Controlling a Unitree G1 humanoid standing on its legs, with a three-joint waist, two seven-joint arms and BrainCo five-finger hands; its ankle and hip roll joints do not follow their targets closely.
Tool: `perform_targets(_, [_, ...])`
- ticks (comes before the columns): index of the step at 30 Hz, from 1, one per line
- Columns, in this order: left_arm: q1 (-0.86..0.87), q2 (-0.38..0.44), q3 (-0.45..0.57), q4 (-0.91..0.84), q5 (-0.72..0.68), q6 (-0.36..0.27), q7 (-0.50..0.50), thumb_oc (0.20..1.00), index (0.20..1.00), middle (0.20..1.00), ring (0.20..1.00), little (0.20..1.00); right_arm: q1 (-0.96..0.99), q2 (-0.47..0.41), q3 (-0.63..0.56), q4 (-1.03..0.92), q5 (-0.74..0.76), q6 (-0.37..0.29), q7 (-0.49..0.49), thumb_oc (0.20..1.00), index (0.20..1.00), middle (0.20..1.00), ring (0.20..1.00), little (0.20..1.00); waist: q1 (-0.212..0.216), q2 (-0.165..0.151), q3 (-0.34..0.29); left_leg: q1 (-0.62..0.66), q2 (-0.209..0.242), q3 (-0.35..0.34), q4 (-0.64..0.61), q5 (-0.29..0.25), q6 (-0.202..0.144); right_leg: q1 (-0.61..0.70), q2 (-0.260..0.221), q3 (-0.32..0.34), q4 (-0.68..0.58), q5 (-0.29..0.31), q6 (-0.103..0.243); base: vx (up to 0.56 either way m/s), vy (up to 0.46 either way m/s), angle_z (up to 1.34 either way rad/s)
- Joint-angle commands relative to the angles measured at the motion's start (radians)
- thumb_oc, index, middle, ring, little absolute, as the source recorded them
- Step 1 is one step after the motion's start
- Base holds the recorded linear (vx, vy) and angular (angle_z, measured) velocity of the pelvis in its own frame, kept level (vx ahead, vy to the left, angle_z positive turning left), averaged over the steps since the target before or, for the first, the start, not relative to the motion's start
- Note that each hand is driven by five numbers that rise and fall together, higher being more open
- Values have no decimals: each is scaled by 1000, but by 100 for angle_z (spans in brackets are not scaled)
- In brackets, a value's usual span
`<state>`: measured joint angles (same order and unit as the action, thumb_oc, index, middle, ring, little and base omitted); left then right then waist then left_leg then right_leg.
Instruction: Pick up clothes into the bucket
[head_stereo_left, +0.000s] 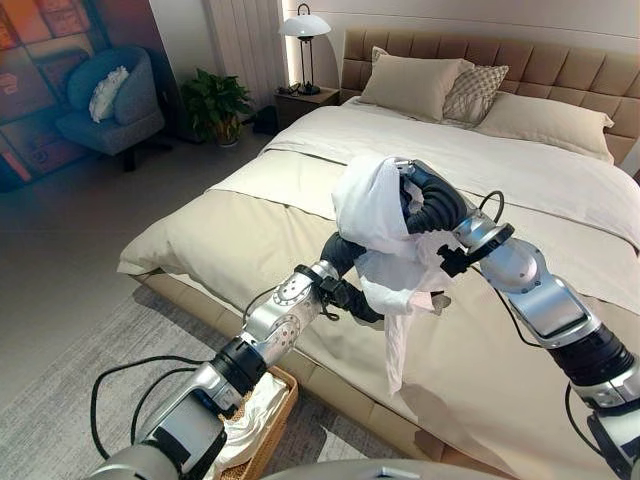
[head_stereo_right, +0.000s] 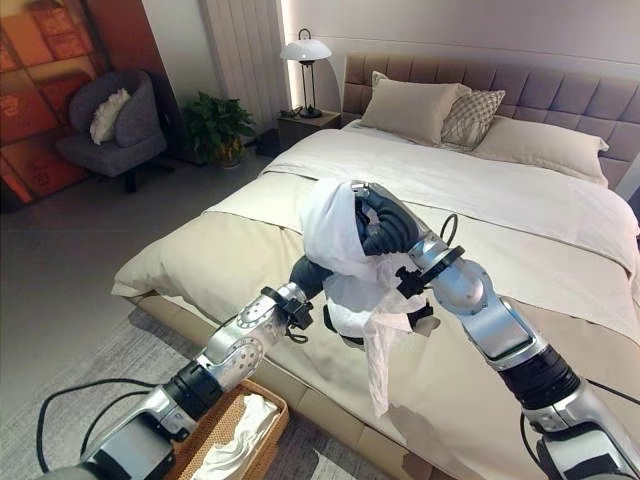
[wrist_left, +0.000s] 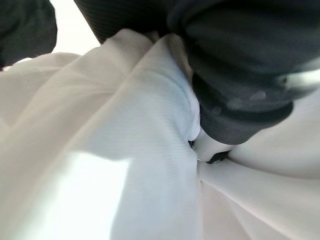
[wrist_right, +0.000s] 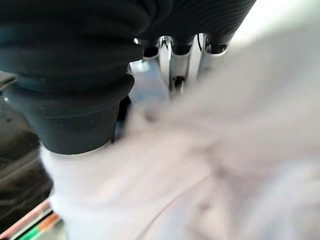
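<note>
Hanging above the bed's (head_stereo_left: 300, 240) near edge, a white garment (head_stereo_left: 375, 215) drapes over both hands. The right hand (head_stereo_left: 432, 200) is wrapped in its folds; the left hand (head_stereo_right: 312, 272) is buried beneath. Neither hand's fingers can be told. A wicker basket (head_stereo_right: 255, 442) holding white cloth sits on the floor below.

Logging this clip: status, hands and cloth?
Both hands, left and right, in white cloth, fingers hidden. Cloth lifted above bed, tail hanging. Basket below by left arm, already holding cloth. Nothing blocking.
</note>
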<state>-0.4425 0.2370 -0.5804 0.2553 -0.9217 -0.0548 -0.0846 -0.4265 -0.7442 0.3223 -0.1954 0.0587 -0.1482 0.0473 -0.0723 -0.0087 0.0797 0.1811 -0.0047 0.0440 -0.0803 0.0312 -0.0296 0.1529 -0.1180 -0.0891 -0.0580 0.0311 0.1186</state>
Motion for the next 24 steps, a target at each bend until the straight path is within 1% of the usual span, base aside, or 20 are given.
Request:
perform_targets(1, [-7,12,93,-25,-61,-51,9,200,200,200,200,200,11,28,-133,-25,-17,-48,-85,1000,1000,1000,1000,1000,-3,-47,-53,-65,-19,-13,106,-97,0,-70,-50,-4,111,-31,49,0,0,0])
perform_targets(3, [15,36,120,-44,-43,-59,15,200,200,200,200,200,44,31,-171,-13,-26,-45,-95,1000,1000,1000,1000,1000,1,-48,-53,-67,-19,-14,107,-98,1,-72,-50,-4,112,-32,49,0,0,0])
perform_targets(4, [15,36,119,-44,-43,-59,16,200,200,200,200,200,44,31,-171,-13,-26,-45,-95,1000,1000,1000,1000,1000,1,-48,-53,-67,-19,-14,107,-98,1,-72,-50,-4,112,-32,49,0,0,0])
perform_targets(5, [49,63,170,-72,-31,-71,29,200,200,200,200,200,87,37,-218,1,-30,-41,-105,1000,1000,1000,1000,1000,4,-48,-52,-67,-19,-15,108,-99,2,-71,-50,-3,111,-33,49,0,0,0])
perform_targets(7, [69,84,214,-87,-6,-80,40,200,200,200,200,200,122,42,-255,23,-35,-34,-111,1000,1000,1000,1000,1000,6,-48,-50,-69,-20,-17,108,-100,2,-72,-50,-3,112,-34,48,0,0,0])
perform_targets(9, [91,130,270,-124,34,-94,47,200,200,200,200,200,175,45,-302,48,-37,-27,-113,1000,1000,1000,1000,1000,8,-47,-49,-70,-20,-18,109,-100,2,-73,-51,-6,112,-35,48,0,0,0])
perform_targets(11, [106,142,290,-140,41,-99,49,200,200,200,200,200,195,49,-320,56,-43,-23,-113,1000,1000,1000,1000,1000,9,-47,-49,-70,-20,-19,109,-101,1,-73,-50,-7,111,-36,48,0,0,0])
perform_targets(12, [118,162,326,-153,58,-107,54,200,200,200,200,200,220,52,-343,84,-46,-20,-120,1000,1000,1000,1000,1000,10,-47,-48,-71,-20,-21,109,-101,1,-73,-50,-7,112,-37,48,19,0,4])
perform_targets(13, [140,199,385,-177,103,-123,62,200,200,200,200,200,271,70,-382,129,-45,-15,-127,1000,1000,1000,1000,1000,12,-45,-45,-71,-20,-22,108,-102,1,-73,-48,-8,112,-39,47,20,2,5])
perform_targets(14, [150,213,410,-186,128,-128,67,200,200,200,200,200,290,76,-398,146,-51,-12,-129,1000,1000,1000,1000,1000,12,-44,-43,-72,-20,-22,108,-102,0,-74,-48,-7,112,-39,47,12,2,6])
perform_targets(15, [152,213,411,-188,129,-128,67,200,200,200,200,200,291,77,-398,145,-51,-13,-129,1000,1000,1000,1000,1000,12,-44,-44,-72,-20,-22,109,-102,0,-74,-48,-8,112,-39,47,2,6,4])
perform_targets(16, [164,243,447,-207,173,-136,70,200,200,200,200,200,320,89,-421,186,-47,-10,-139,1000,1000,1000,1000,1000,12,-42,-41,-72,-20,-23,108,-102,0,-75,-48,-9,112,-40,46,6,8,5])
perform_targets(18, [192,270,506,-219,220,-152,84,200,200,200,200,200,363,119,-449,269,-25,-6,-145,1000,1000,1000,1000,1000,12,-37,-38,-74,-20,-23,109,-103,-1,-77,-45,-9,113,-43,44,3,15,7])
perform_targets(19, [212,304,569,-223,280,-170,102,200,200,200,200,200,400,152,-468,349,-7,0,-161,1000,1000,1000,1000,1000,13,-32,-30,-78,-20,-26,110,-102,-2,-82,-44,-8,116,-46,42,-5,13,4])
perform_targets(20, [214,305,570,-225,281,-169,102,200,200,200,200,200,398,153,-466,352,-6,-3,-162,1000,1000,1000,1000,1000,12,-33,-30,-79,-20,-26,110,-103,-2,-82,-44,-8,117,-47,42,-5,14,4])
perform_targets(21, [240,329,624,-227,328,-186,121,200,200,200,200,200,434,190,-476,425,14,-4,-169,1000,1000,1000,1000,1000,13,-29,-22,-82,-20,-27,111,-103,-3,-86,-43,-9,118,-47,41,0,0,0])
perform_targets(22, [242,329,625,-228,329,-186,122,200,200,200,200,200,433,190,-475,426,14,-5,-169,1000,1000,1000,1000,1000,12,-30,-23,-82,-20,-27,111,-103,-3,-86,-43,-9,118,-47,41,0,0,0])
perform_targets(24, [299,401,734,-236,454,-212,161,200,200,200,200,200,496,247,-480,575,30,-4,-177,1000,1000,1000,1000,1000,14,-23,-3,-96,-22,-27,117,-102,-5,-100,-43,-7,124,-47,40,-32,15,1])
